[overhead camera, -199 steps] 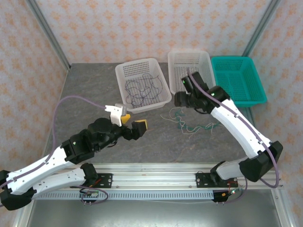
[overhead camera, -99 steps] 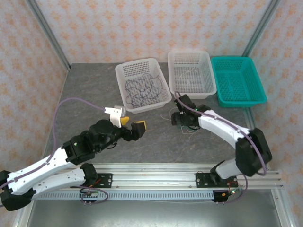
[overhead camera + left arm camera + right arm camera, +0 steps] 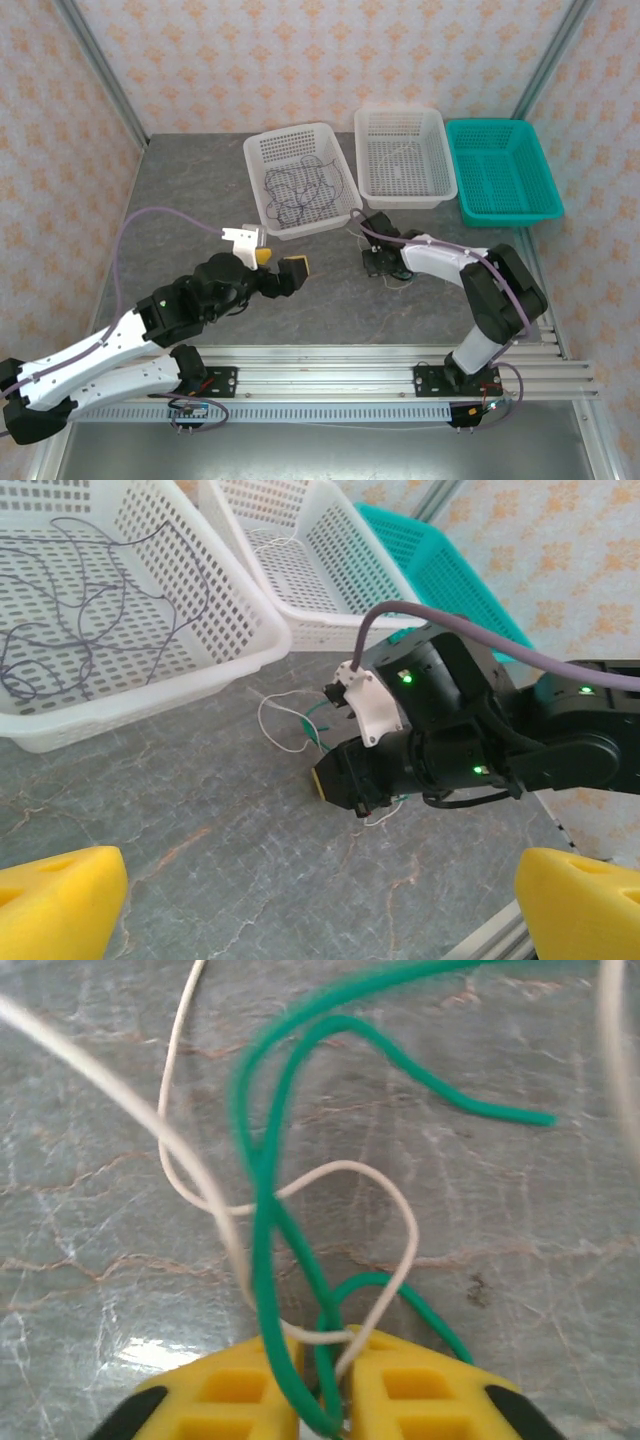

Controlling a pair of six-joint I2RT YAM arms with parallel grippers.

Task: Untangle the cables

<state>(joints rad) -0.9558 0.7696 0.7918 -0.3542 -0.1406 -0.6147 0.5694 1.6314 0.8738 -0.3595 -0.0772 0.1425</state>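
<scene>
Right gripper [image 3: 335,1385] has just dropped to the table [image 3: 520,1220] and shut, its pads [image 3: 240,1400] now pinching the crossed green wire [image 3: 262,1220] and white wire [image 3: 400,1210], loops spreading ahead of it. Left gripper [image 3: 281,262] hangs wide open, well apart. We judge separating them can begin.

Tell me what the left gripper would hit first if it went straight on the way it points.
Probably the right gripper, dead ahead of the left gripper, pinching the cables on the table. The stretch between them looks free, though depth is hard to judge.
</scene>
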